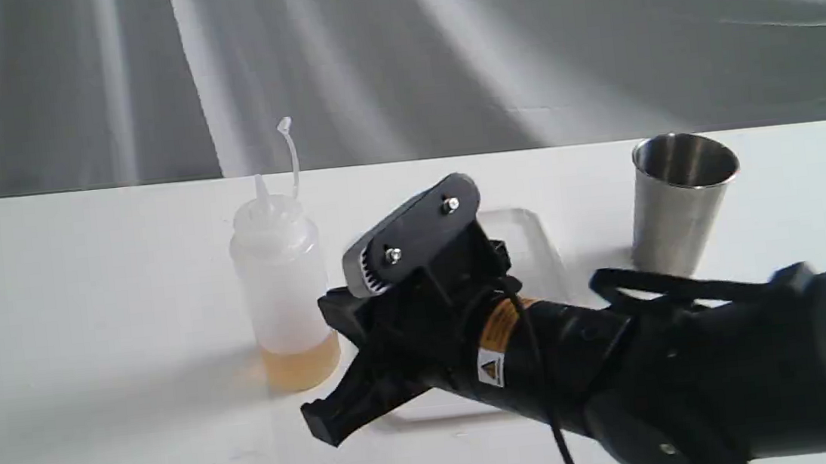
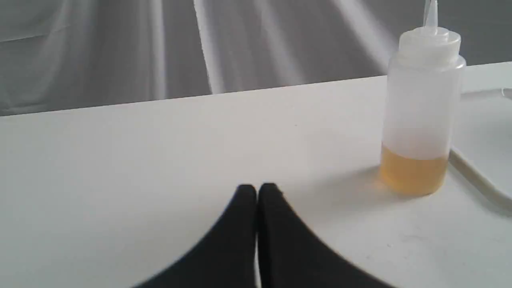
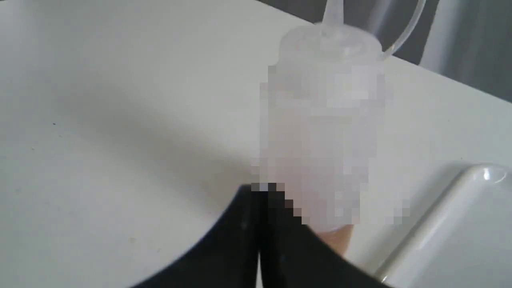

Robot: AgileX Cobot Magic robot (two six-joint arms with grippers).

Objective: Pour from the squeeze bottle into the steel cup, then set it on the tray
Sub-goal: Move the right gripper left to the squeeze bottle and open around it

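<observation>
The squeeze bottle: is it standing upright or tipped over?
Upright. The squeeze bottle stands on its base on the table, its nozzle pointing up, and the amber liquid lies level in its bottom part.

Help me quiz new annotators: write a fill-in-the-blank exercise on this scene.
1. The squeeze bottle stands ____ beside the tray.
2. The left gripper and the right gripper are both ____, holding nothing.
3. The steel cup stands on the ____, not on the tray.
Missing words: upright; shut; table.
</observation>
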